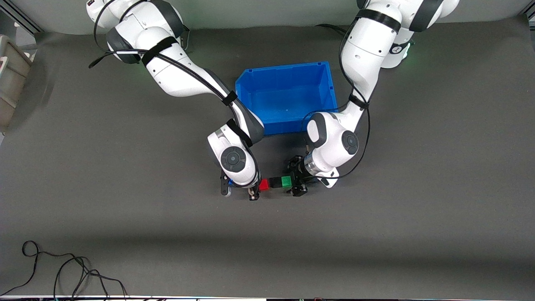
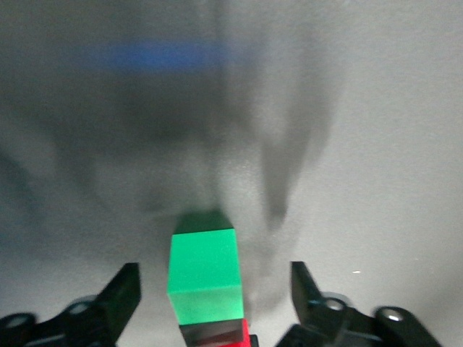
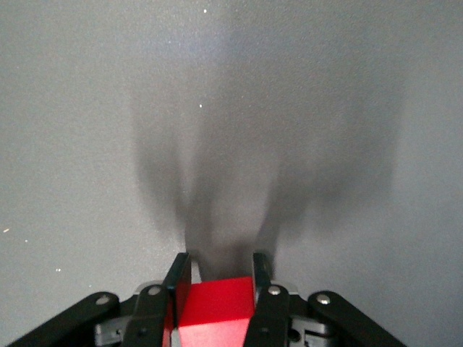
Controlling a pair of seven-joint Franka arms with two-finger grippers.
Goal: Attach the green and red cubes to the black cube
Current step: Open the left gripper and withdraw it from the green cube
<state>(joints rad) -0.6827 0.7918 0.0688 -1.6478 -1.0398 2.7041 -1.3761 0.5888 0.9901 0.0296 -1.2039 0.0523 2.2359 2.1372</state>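
Note:
The red cube [image 1: 263, 184], black cube [image 1: 275, 182] and green cube [image 1: 286, 181] sit pressed together in one row, black in the middle. My right gripper [image 1: 257, 187] is shut on the red cube [image 3: 215, 303], one finger [image 3: 177, 285] on each side of it. My left gripper [image 1: 294, 179] stands open around the green cube [image 2: 205, 271], and its fingers [image 2: 119, 296] stay clear of the cube's sides. The left wrist view shows the black cube [image 2: 211, 332] just under the green one, with a sliver of the red cube [image 2: 247, 331] beside it.
A blue bin [image 1: 284, 69] stands farther from the front camera than the cubes, between the two arms. A grey box [image 1: 12, 75] sits at the right arm's end of the table. Loose black cables [image 1: 62, 271] lie near the front edge.

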